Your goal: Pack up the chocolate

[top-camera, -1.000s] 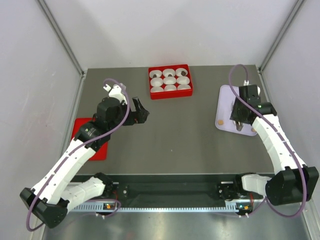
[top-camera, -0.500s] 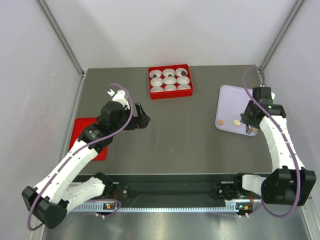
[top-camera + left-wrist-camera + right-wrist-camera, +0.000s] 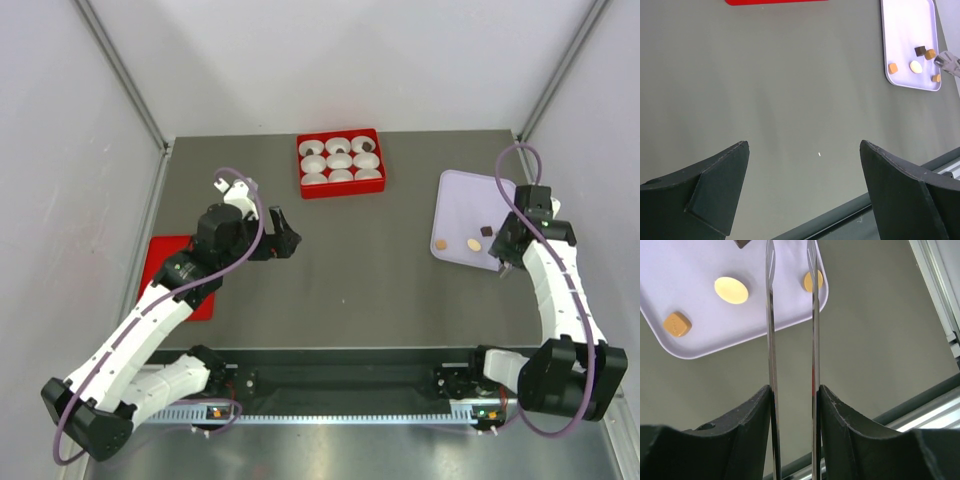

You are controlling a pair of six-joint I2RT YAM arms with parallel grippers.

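From above, the lavender tray [image 3: 462, 190] sits by the table's right edge. The chocolate [image 3: 473, 244] lies on it, and the right gripper [image 3: 503, 262] hangs over its near corner. Lots of bare table lies between it and the red box [image 3: 341, 186].

Left wrist: left gripper [image 3: 805, 150] spread wide, holding nothing.

Right wrist: two thin metal prongs [image 3: 770, 340] clamped between the jaws, tips above the tray.

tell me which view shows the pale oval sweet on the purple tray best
The right wrist view: the pale oval sweet is large and unobstructed on the purple tray. The left wrist view shows it small; the top view shows only a speck.
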